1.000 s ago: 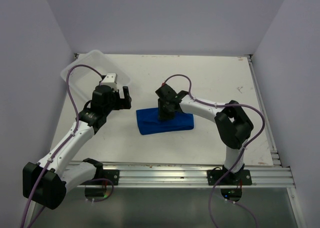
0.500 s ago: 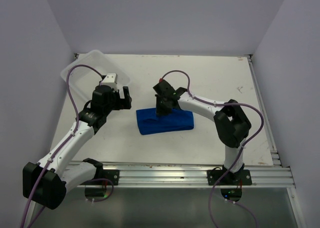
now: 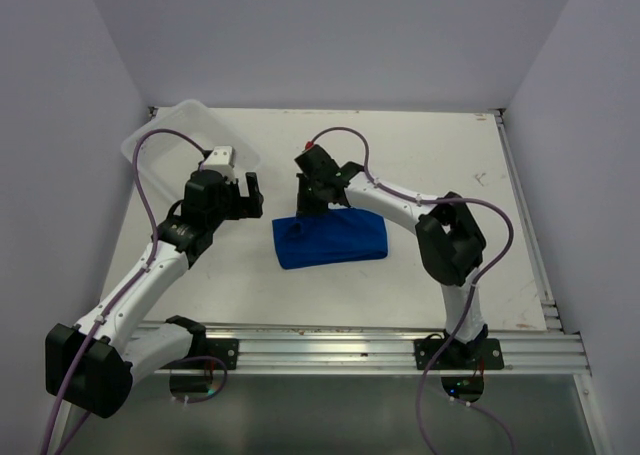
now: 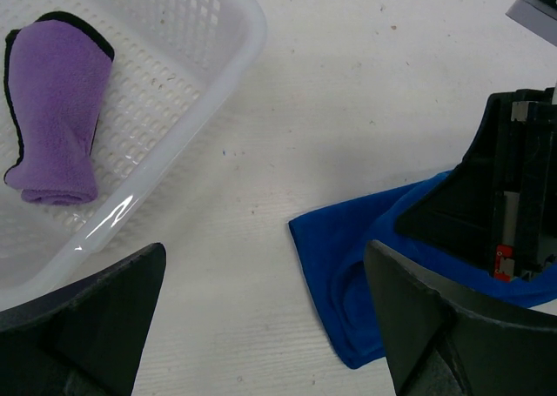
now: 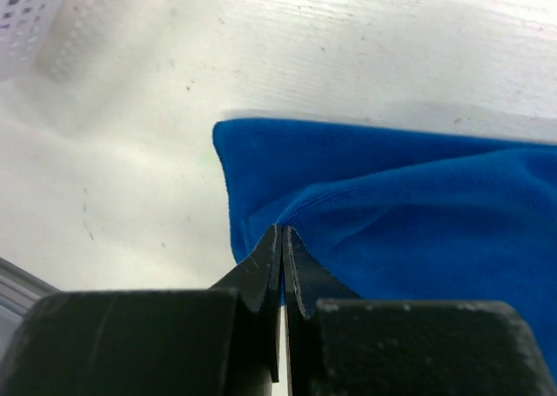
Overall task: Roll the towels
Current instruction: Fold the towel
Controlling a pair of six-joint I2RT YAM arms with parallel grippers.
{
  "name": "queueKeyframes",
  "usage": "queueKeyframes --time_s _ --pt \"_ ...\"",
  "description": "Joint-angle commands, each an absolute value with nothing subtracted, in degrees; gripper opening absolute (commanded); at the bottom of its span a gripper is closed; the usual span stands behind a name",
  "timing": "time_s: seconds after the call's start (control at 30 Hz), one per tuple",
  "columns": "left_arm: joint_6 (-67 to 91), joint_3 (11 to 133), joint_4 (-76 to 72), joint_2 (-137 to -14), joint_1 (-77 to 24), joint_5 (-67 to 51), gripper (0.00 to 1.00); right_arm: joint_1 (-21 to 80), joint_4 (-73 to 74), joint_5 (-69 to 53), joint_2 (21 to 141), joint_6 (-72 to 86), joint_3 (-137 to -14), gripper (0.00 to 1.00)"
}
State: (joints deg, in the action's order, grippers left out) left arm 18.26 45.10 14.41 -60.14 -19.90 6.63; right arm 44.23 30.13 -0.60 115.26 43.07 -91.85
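Observation:
The royal blue towel [image 3: 340, 241] lies folded flat on the table's middle. My right gripper [image 3: 304, 203] is at its far left corner, shut on a pinched fold of the blue towel [image 5: 409, 196] that rises into the right gripper's [image 5: 281, 237] jaws. The purple towel [image 4: 57, 117] lies rolled in the white basket [image 4: 237, 51]. My left gripper [image 3: 240, 189] hangs open between the basket and the blue towel [image 4: 344, 257], holding nothing; the left gripper's [image 4: 261, 326] fingers frame bare table.
The white plastic basket [image 3: 160, 133] stands at the table's far left corner. White walls close in the table on three sides. An aluminium rail [image 3: 350, 345] runs along the near edge by the arm bases.
The right gripper has shut on the blue towel and moved left and away along it, lifting a fold at the left end. The left arm has stayed still.

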Motion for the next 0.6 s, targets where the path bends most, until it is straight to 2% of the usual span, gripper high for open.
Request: queueKeyframes --time_s 0.0,0.47,0.5,0.57 --pt "16.96 44.82 12.83 -59.15 -19.6 6.42 1.0 44.12 29.27 -2.9 117.07 44.21 -95.88 0.0" --pt "16.96 44.82 12.92 -59.41 -19.6 6.59 1.0 44.56 23.82 -7.38 122.6 46.32 -98.87 0.0" --pt "16.96 44.91 12.92 -59.33 -19.6 6.59 0.99 44.56 23.73 -7.03 123.04 46.32 -99.4 0.04" --pt "16.96 44.91 12.92 -59.41 -19.6 6.59 0.99 44.56 24.08 -6.86 124.18 46.32 -100.98 0.05"
